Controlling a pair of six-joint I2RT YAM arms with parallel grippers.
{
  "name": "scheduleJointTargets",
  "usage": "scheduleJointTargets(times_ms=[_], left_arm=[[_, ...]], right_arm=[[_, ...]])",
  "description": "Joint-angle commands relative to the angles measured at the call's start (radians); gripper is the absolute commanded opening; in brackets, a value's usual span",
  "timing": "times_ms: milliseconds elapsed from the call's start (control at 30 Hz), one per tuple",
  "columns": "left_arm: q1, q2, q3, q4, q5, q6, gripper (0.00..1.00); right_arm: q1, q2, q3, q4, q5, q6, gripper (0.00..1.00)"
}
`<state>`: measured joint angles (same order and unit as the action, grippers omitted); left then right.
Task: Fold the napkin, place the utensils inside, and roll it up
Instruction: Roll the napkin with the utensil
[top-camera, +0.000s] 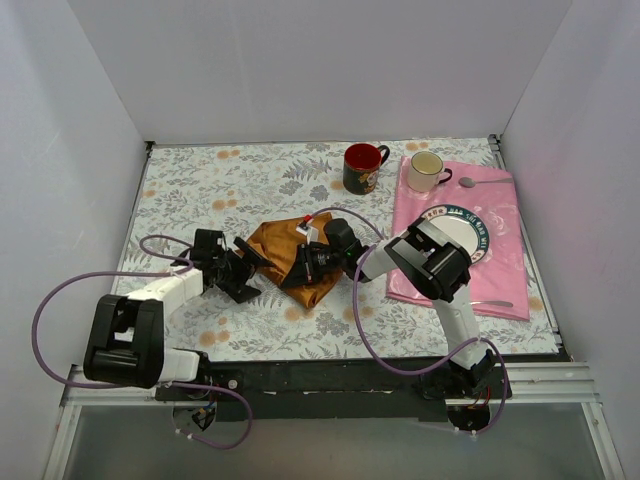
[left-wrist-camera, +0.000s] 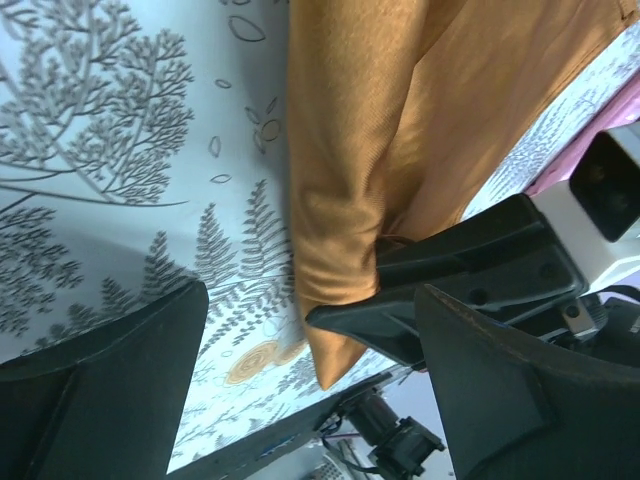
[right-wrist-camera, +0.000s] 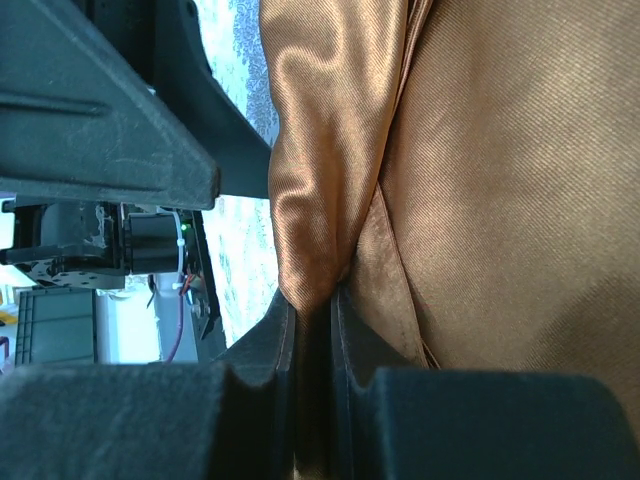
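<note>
On the pink cloth (top-camera: 505, 260), at its far left corner, we are finding a cream mug (top-camera: 428, 171) standing upright; we cannot tell what it is holding. Just left of the pink cloth, a red mug (top-camera: 364, 167) is standing upright, its inside dark and unreadable. A patterned plate (top-camera: 470, 228) is lying at the middle of the pink cloth, partly hidden under the right arm. The utensils (top-camera: 487, 182) are lying on the pink cloth, one along its far edge beside the cream mug and one along its near edge.

Left of the pink cloth, the napkin (top-camera: 280, 245) is lying bunched on the floral tablecloth (top-camera: 200, 190). The right gripper (right-wrist-camera: 312, 310) is pinching a raised fold of the napkin, with its fingers pressed together on the fabric. The left gripper (left-wrist-camera: 312, 300) is hanging at the napkin's side farther from the pink cloth. Its fingers are standing spread wide, with a corner of the napkin lying between them. We cannot tell whether either finger is touching the fabric.
</note>
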<state>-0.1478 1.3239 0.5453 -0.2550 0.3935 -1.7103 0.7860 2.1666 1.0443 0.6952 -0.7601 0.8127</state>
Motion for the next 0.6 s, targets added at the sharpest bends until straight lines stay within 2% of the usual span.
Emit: scheduleJointTargets(times_ms=[0, 67, 100, 267, 367, 500, 567], left_arm=[[-0.019, 0.056, 0.007, 0.039, -0.036, -0.064, 0.83], [-0.027, 0.084, 0.016, 0.013, -0.056, -0.09, 0.79], [-0.032, 0.098, 0.028, 0.007, -0.061, -0.095, 0.74], [-0.088, 0.216, 0.097, -0.099, -0.154, -0.117, 0.65], [-0.093, 0.251, 0.107, -0.096, -0.209, -0.114, 0.41], [-0.093, 0.294, 0.136, -0.085, -0.248, -0.052, 0.21], [-0.093, 0.31, 0.148, -0.096, -0.236, -0.038, 0.03]], right_arm=[[0.004, 0.025, -0.02, 0.053, -0.007, 0.033, 0.01], [0.004, 0.027, -0.018, 0.056, -0.008, 0.029, 0.01], [0.002, 0.027, -0.018, 0.056, -0.01, 0.026, 0.01], [0.002, 0.025, 0.009, -0.005, -0.008, -0.024, 0.01], [0.002, 0.016, 0.025, -0.052, -0.01, -0.073, 0.01], [0.001, -0.004, 0.046, -0.131, -0.027, -0.173, 0.01], [0.001, -0.005, 0.083, -0.232, -0.034, -0.226, 0.01]])
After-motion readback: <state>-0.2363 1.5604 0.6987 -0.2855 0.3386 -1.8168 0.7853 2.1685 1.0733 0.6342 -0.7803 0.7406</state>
